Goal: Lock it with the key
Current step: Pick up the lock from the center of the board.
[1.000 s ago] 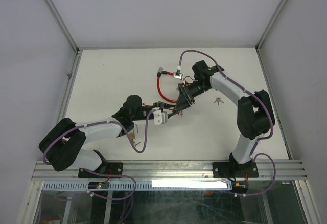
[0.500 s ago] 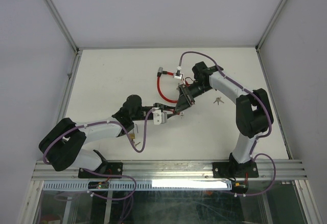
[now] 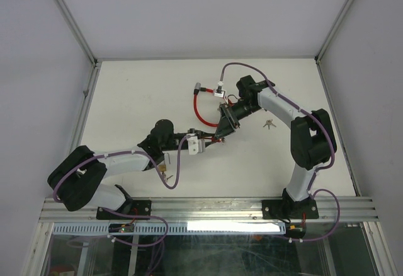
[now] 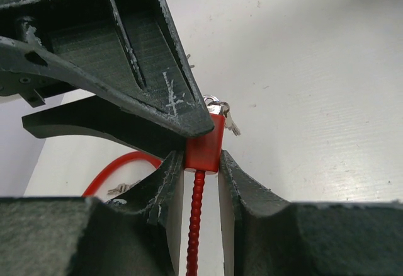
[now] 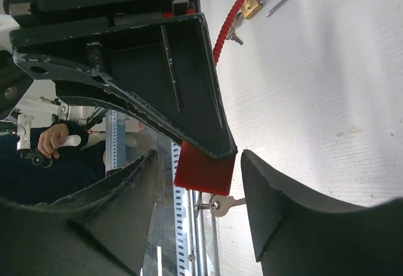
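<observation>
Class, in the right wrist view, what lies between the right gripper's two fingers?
The red lock body, a key at its end, lies between the right gripper's fingers; the left gripper's finger covers its top. The right wrist view shows this.

Key (image 5: pixel 221 206) mostly hidden behind red lock body (image 5: pixel 203 172).

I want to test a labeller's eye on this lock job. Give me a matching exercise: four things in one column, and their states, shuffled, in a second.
Things
1. red lock body
2. key
3. brass padlock
4. right gripper

States
A. lies on the table, shackle open
B. open, one finger on each side of the lock body
C. pinched by the left gripper
D. sticks out of the lock body's end

Pairs: 1-C, 2-D, 3-A, 4-B
</observation>
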Controlling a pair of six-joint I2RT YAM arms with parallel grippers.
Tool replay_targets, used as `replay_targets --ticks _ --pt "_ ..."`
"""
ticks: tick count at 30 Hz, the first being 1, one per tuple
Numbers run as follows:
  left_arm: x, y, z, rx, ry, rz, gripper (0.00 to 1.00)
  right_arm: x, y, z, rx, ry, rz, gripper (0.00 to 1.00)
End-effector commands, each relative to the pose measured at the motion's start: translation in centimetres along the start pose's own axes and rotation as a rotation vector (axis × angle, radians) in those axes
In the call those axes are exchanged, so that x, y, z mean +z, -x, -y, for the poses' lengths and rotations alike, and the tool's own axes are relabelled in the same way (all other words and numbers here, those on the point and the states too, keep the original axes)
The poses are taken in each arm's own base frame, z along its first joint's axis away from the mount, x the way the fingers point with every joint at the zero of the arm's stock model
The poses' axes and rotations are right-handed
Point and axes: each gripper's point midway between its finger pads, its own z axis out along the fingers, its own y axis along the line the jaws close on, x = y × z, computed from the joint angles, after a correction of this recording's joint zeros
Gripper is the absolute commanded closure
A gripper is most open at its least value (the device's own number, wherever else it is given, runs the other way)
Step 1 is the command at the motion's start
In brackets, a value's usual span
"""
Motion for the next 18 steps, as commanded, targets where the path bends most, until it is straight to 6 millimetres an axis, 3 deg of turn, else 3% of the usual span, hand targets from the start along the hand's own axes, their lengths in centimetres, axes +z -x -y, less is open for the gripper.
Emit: replay_targets --ticks 1,8,11,16,17,18 --pt "-0.4 2.9 -1.9 0.068 0.073 0.079 1.00 -0.6 1.8 -1.0 -0.091 0.006 0.035 0.42" --pt "-0.7 2.7 -2.5 0.061 0.105 0.060 1.00 -0.2 1.4 -0.2 -0.087 -0.037 0.010 0.45" --pt "-0.6 2.5 -2.7 0.057 0.109 0.053 1.00 0.0 1.3 0.1 -0.087 -0.050 0.000 0.60" --pt "-0.7 2.5 -2.5 0.047 0.112 0.053 1.00 0.0 1.5 -0.2 -0.084 -0.040 0.009 0.94" --pt "-0.8 2.6 -2.6 0.043 0.116 0.060 0.97 0.0 1.6 -0.3 -0.083 -0.033 0.011 0.97" --pt "-0.8 2.8 -2.5 0.040 0.116 0.070 0.86 0.0 1.6 -0.5 -0.083 -0.027 0.014 1.00"
